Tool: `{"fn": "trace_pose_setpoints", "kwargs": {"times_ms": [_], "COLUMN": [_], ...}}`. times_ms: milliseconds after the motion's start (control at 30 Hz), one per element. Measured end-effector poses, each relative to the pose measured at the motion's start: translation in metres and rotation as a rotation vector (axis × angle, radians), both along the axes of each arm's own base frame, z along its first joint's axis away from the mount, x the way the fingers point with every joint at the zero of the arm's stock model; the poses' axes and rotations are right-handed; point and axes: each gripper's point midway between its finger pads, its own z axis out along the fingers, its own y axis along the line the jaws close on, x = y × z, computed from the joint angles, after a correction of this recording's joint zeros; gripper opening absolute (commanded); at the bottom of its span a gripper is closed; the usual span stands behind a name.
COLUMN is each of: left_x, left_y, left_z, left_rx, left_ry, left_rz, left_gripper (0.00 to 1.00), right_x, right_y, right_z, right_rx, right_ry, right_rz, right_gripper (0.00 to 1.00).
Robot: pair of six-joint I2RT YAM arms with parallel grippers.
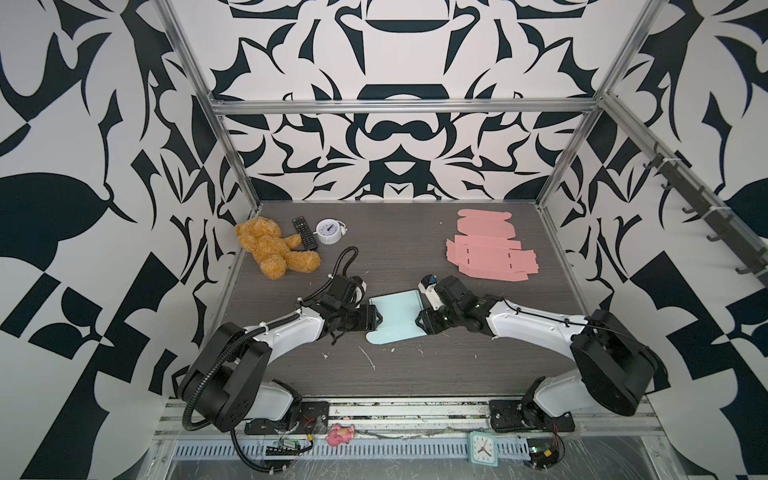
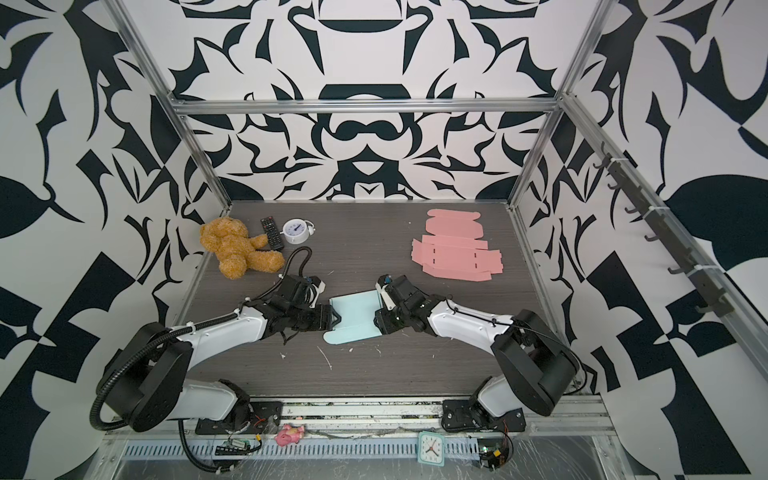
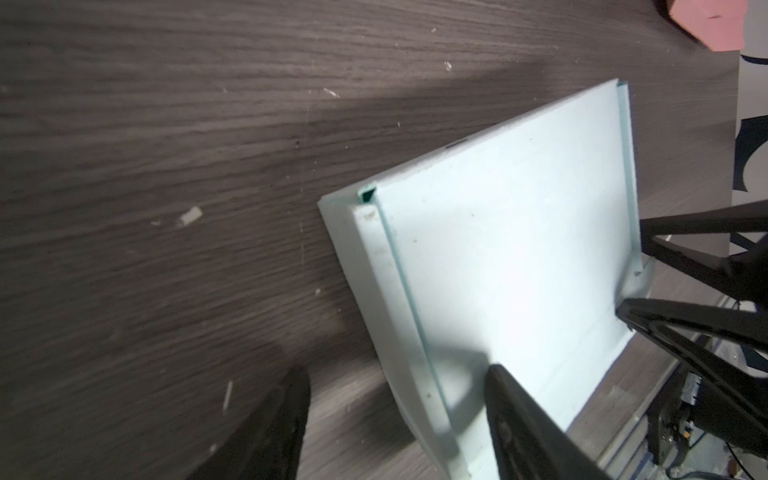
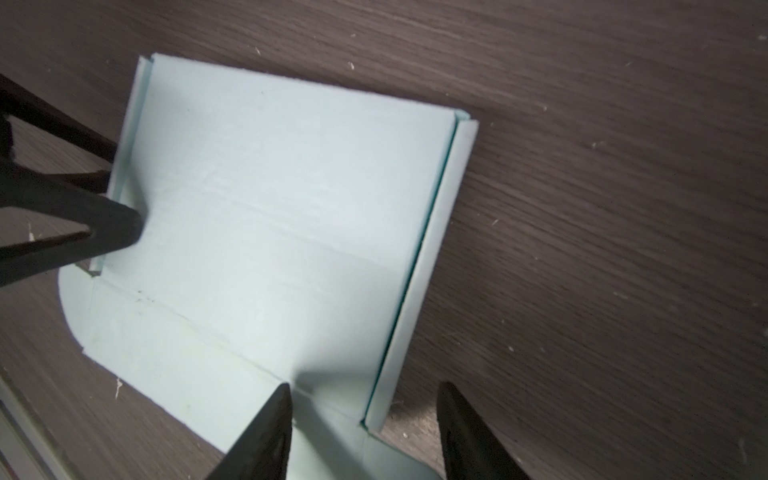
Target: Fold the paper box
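Left jaws: apart, astride the box's left side wall (image 3: 395,316), with one finger (image 3: 523,415) over the floor panel and the other (image 3: 270,432) over bare desk; nothing clamped. Right jaws: also apart, astride the opposite side wall (image 4: 432,249), one finger (image 4: 266,432) over the panel near a crease and the other (image 4: 465,436) outside it; nothing clamped. Item: paper box (image 1: 395,318), light blue, part-folded, lying open side up near the middle of the desk (image 1: 395,257) between the two arms, its rounded front flap (image 4: 79,316) apparently flat toward the robot. Hazards, judged:
(a) nothing pins the box, so if one pair of jaws closes before the other the light card may slide or pivot out of the second pair;
(b) a hard pinch could crush or kink the narrow walls off their creases;
(c) an inner finger bearing down may dent the floor panel;
(d) arms pulling apart once clamped could skew or tear the sheet;
(e) an outer finger dragging on the desk may catch the wall's lower edge and unfold it.

Surroundings: pink flat blanks (image 1: 486,253), teddy bear (image 1: 270,249), remote (image 1: 303,232) and white alarm clock (image 1: 329,231) all lie well apart, so collision looks unlikely.
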Motion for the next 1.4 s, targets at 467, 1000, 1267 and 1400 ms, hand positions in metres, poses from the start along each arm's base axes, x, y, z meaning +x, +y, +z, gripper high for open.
{"fn": "trace_pose_setpoints", "kwargs": {"times_ms": [467,1000,1267,1400], "left_x": [0.002,0.007,-0.013,-0.033], "left_y": [-0.001,0.007,-0.003,-0.01], "left_z": [0.0,0.017,0.059,0.069], "left_rx": [0.001,0.066,0.105,0.105], "left_ry": [-0.001,-0.04,-0.155,-0.173], "left_rz": [-0.001,0.0,-0.064,-0.099], "left_gripper": [0.69,0.78,0.79,0.79], "right_x": [-0.007,-0.009,-0.015,-0.022], "right_y": [0.007,0.001,-0.004,0.0], "right_z": [0.001,0.021,0.038,0.043], "right_rx": [0.011,0.038,0.049,0.063], "right_ry": [0.002,-0.039,-0.063,-0.066], "right_rz": [0.019,-0.003,-0.016,-0.011], "right_gripper": [0.57,0.6,0.64,0.66]}}
